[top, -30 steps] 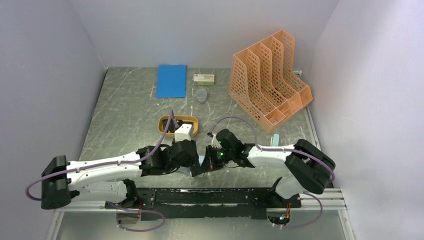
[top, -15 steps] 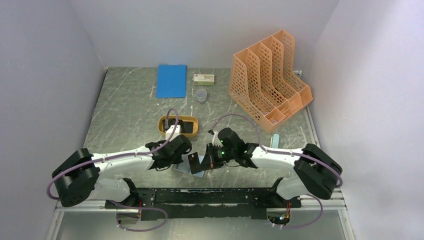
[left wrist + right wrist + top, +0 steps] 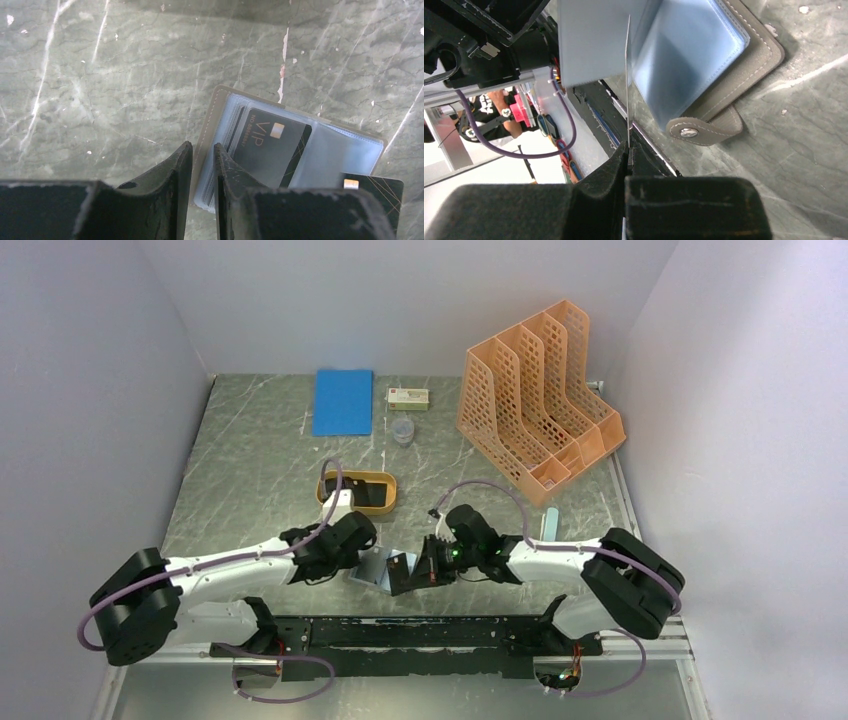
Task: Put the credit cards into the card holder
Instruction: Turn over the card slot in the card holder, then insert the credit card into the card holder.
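- left claw (image 3: 202,197) is part open over the cover edge of the card holder (image 3: 345,150), which lies open on the desk (image 3: 100,75); if the grip slips once it closes, I'd bet the holder flops shut or skates off
- one VIP card (image 3: 272,145) sits in a pocket
- right claw (image 3: 628,162) clamps a black card (image 3: 375,187) edge-on right beside the clear pockets; go in tilted and it probably snags plastic or bends

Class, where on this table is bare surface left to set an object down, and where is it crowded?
Free: the strip of table between the left wall and the blue notebook and orange tray; the patch between the small cup and the file rack. Crowded: the near middle, where the left gripper and right gripper meet at the card holder.
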Robot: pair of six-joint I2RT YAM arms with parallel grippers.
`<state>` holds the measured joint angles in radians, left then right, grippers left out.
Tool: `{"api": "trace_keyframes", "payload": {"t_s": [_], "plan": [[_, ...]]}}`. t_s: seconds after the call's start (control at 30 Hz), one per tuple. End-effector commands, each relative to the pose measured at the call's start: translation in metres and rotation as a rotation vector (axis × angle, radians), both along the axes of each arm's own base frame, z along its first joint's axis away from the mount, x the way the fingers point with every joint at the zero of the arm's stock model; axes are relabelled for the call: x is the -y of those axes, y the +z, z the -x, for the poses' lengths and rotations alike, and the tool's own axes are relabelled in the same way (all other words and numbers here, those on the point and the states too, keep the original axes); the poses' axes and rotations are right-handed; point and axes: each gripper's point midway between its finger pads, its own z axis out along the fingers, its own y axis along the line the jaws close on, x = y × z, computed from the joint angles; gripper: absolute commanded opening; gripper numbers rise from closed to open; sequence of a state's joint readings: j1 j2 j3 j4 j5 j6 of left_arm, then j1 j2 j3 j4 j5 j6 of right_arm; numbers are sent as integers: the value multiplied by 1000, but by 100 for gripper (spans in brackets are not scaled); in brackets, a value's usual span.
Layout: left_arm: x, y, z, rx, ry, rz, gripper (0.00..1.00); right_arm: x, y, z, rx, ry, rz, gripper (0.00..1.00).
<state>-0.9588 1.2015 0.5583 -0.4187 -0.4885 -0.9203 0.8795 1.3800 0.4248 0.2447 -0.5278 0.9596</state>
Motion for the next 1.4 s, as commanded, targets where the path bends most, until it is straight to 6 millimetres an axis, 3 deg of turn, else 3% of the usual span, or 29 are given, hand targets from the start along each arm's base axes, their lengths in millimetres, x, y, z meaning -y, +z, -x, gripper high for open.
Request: {"api": "trace_keyframes", "payload": {"t_s": [0.0, 0.13, 0.27, 0.43, 0.63, 0.8, 1.13, 1.37], "plan": [[-15, 5, 1, 19, 69, 5, 26, -10, 9, -6, 14, 9, -58, 0], [-11, 23, 2, 59, 57, 82, 29, -20, 14, -14, 32, 20, -68, 0], [-6, 48, 0, 106, 30, 144, 35, -31, 6, -20, 9, 36, -54, 0], [31, 66, 2, 126, -145, 275, 38, -37, -7, -22, -25, 38, -37, 0], [51, 39, 6, 47, -202, 273, 27, -38, -16, -21, -40, 37, -15, 0], [53, 20, 8, 7, -195, 256, 22, -35, -20, -22, -46, 32, 5, 0], [6, -32, 24, -102, -19, 117, 8, -34, -7, -22, -22, 24, -8, 0], [1, -37, 26, -106, 9, 120, 6, -17, 1, -15, 6, 2, 8, 0]]}}
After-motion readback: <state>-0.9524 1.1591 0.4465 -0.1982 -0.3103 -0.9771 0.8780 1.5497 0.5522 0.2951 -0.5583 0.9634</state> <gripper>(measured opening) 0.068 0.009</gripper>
